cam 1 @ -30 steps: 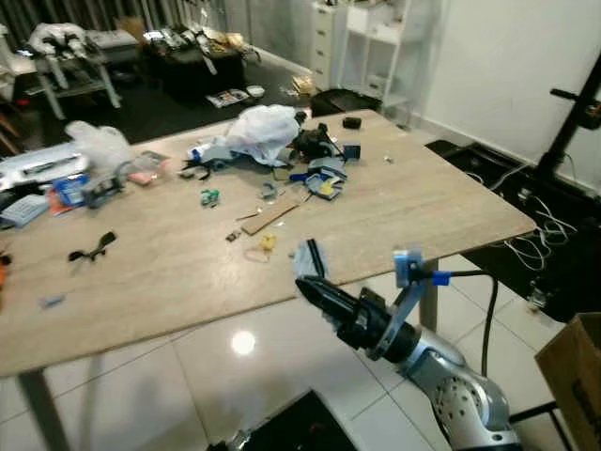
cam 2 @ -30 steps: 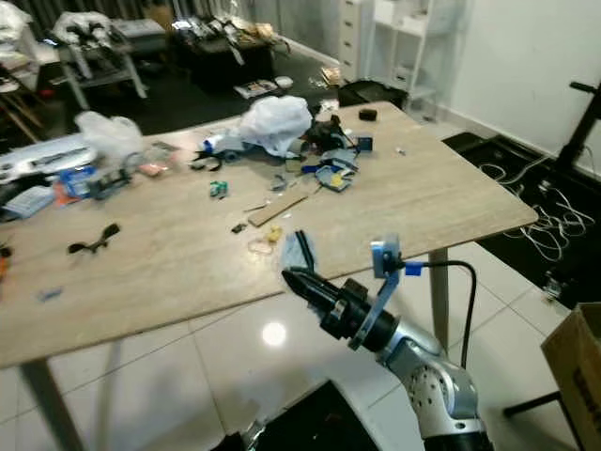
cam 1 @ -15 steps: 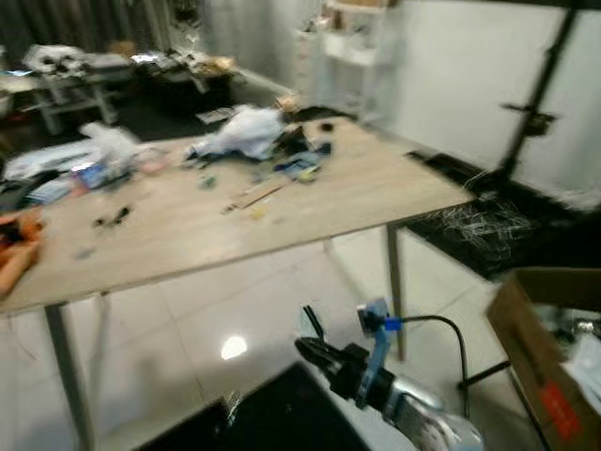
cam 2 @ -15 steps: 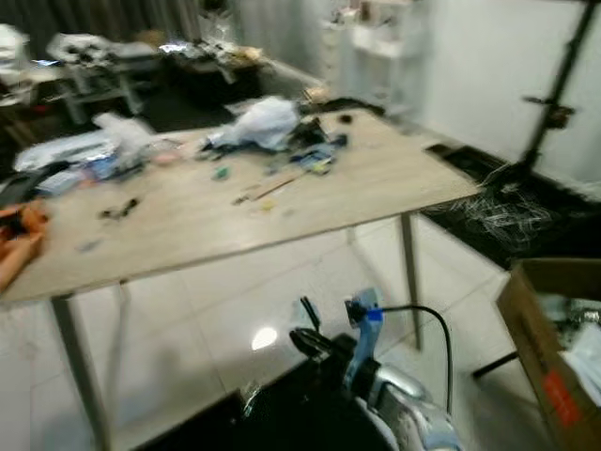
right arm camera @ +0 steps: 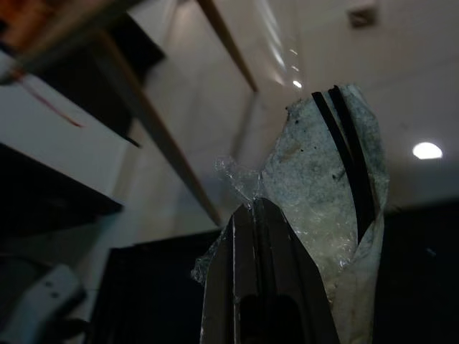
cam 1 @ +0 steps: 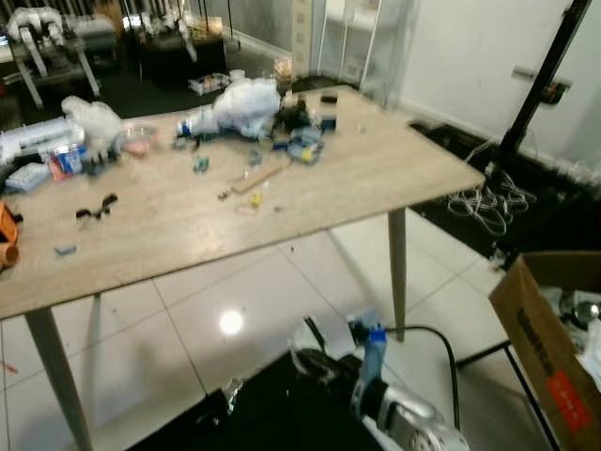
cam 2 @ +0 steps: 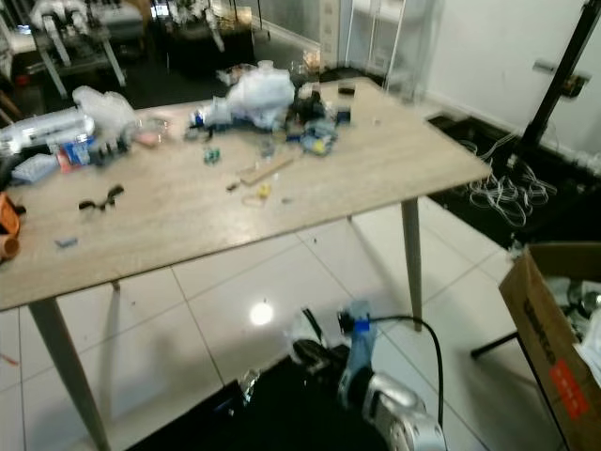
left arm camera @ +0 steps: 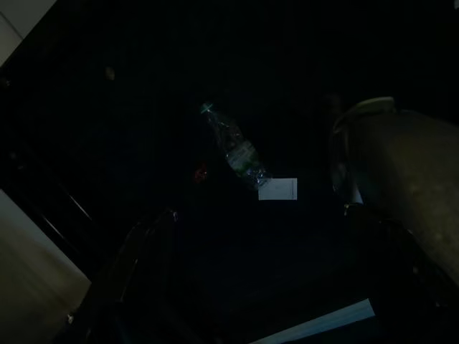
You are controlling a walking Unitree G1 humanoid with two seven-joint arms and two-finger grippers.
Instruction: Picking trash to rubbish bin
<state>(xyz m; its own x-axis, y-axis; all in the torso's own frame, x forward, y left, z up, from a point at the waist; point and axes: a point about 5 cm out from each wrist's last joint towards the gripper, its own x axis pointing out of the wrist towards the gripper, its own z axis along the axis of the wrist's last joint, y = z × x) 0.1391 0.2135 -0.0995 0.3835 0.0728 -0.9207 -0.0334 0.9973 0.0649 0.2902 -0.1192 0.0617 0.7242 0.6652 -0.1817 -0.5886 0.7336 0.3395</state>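
My right gripper [cam 1: 308, 348] is low in front of me, over the far edge of a black rubbish bin [cam 1: 272, 418]. It is shut on a crumpled clear wrapper [right arm camera: 323, 186] with black stripes; the right wrist view shows the fingertips [right arm camera: 251, 215] pinching the wrapper's lower edge. More trash lies on the wooden table [cam 1: 376, 178] beyond: a white plastic bag [cam 1: 246, 97] and a pile of small scraps [cam 1: 300, 143]. The left wrist view is very dark; a plastic bottle [left arm camera: 233, 147] and a white slip [left arm camera: 277, 188] can be made out.
An open cardboard box [cam 1: 540, 334] holding rubbish stands on the floor at the right. Cables [cam 1: 484, 197] and a black stand [cam 1: 540, 89] are beyond the table's right end. White tiled floor lies between me and the table legs [cam 1: 397, 268].
The camera has pulled back from the table and turned. My right gripper, still holding the wrapper, has come down from table height to just above the black bin.
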